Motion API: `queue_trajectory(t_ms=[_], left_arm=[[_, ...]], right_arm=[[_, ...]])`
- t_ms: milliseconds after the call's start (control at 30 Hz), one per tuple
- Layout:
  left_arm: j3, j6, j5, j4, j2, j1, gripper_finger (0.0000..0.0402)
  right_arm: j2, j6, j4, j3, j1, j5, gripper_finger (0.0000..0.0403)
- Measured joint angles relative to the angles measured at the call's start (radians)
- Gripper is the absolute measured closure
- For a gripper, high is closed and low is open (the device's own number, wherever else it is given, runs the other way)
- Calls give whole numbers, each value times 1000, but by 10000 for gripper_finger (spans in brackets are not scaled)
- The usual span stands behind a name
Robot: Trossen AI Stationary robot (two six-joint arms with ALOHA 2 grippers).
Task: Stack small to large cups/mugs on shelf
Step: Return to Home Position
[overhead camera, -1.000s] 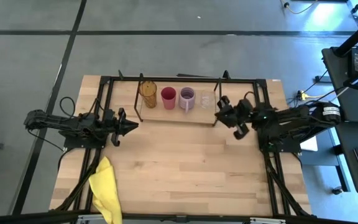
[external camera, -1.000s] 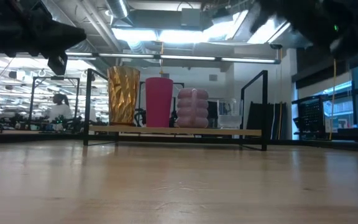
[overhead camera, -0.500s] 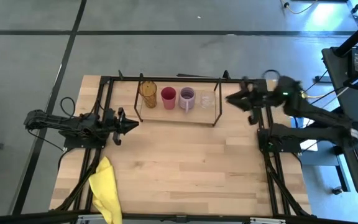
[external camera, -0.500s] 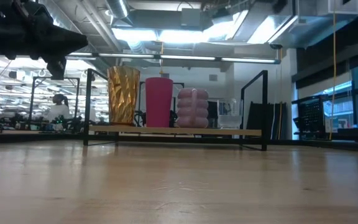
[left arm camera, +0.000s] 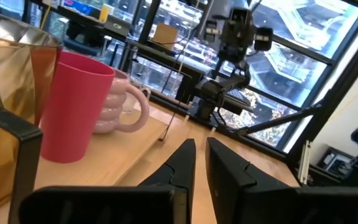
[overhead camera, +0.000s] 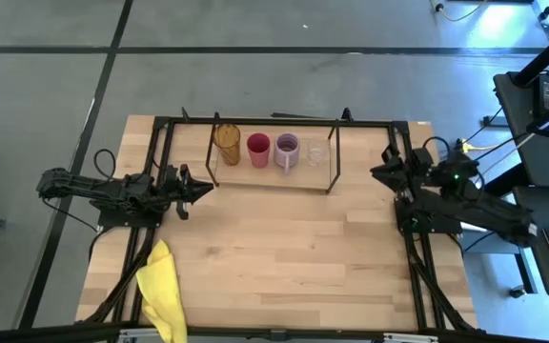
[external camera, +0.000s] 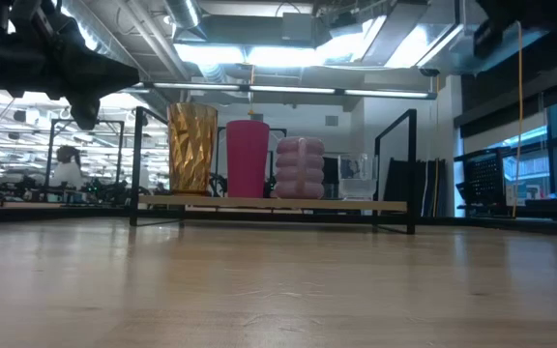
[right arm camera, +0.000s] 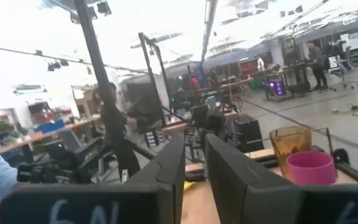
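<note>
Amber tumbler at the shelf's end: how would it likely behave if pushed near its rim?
The amber tumbler stands tallest on the shelf and narrows toward its base, so it probably tips before sliding. Its translucent faceted wall suggests thin plastic, likely light.

four cups, one shelf, one cloth

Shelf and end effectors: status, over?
Left end effector shut, empty, left of shelf. Right end effector partly open, empty, right of shelf. Amber tumbler, red cup, purple mug, clear glass in a row on shelf. Nothing in the way.
</note>
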Motion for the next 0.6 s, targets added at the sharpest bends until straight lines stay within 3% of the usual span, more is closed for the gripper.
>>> queue_trajectory(t_ms=[233, 433, 600], left_arm=[[0, -20, 0, 2, 0, 0, 369], [0, -41, 1, 3, 0, 0, 369], [0, -41, -4, -6, 0, 0, 369]], right_arm=[[-144, 45, 34, -160, 0, 17, 336], [-210, 88, 309, -335, 10, 44, 336], [-210, 117, 376, -333, 88, 44, 336]])
